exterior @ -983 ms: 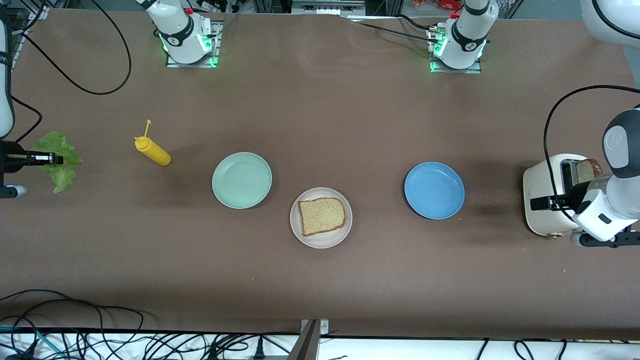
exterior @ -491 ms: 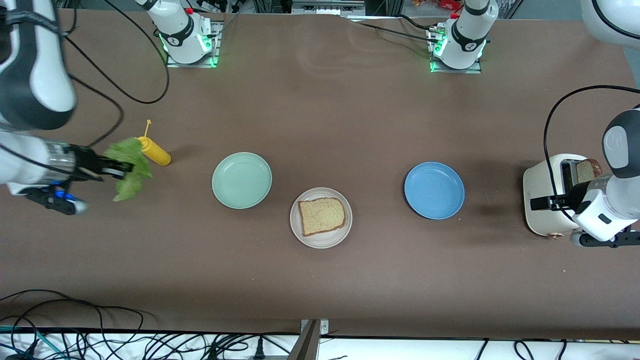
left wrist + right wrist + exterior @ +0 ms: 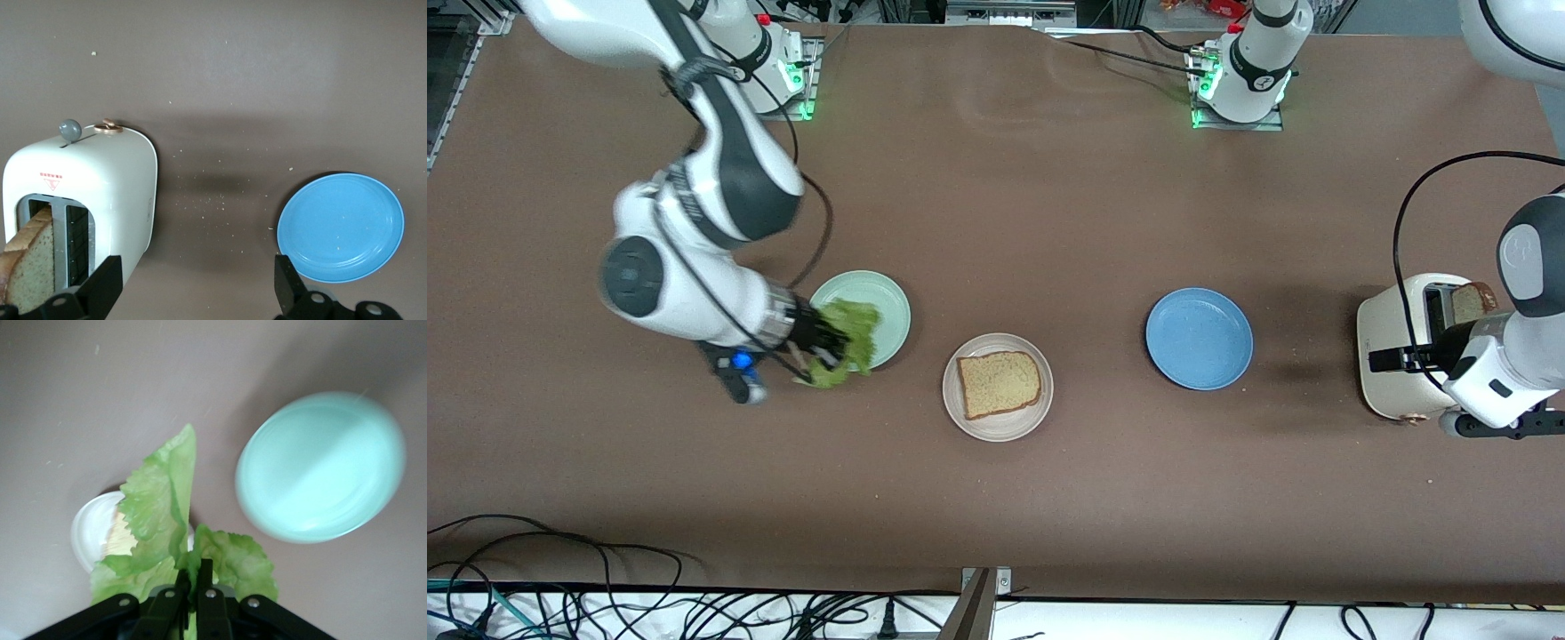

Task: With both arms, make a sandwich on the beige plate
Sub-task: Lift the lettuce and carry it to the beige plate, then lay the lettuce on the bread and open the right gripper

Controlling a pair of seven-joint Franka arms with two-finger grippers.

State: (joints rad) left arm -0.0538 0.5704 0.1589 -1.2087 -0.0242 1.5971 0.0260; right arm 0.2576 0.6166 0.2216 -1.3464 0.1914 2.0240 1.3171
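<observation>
Lettuce leaf (image 3: 845, 342), pinched in the right gripper (image 3: 818, 348), hangs over the mint-green plate (image 3: 889, 307) rim, mid-counter. Next: lower it onto the bread slice (image 3: 1000, 383) on the beige plate (image 3: 996, 429); the left gripper (image 3: 193, 293), fingers spread, waits above the toaster (image 3: 1392, 338) at the counter's end

Small red mark on the white toaster (image 3: 80, 193), too small to read, no other lettering legible

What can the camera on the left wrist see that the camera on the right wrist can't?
Only the left wrist view shows the white toaster with a tan bread slice in its slot, the round blue plate and the open left gripper. Only the right wrist view shows the ruffled green lettuce leaf pinched by the right gripper, the round mint-green plate and the pale beige plate. Both show the brown table.
</observation>
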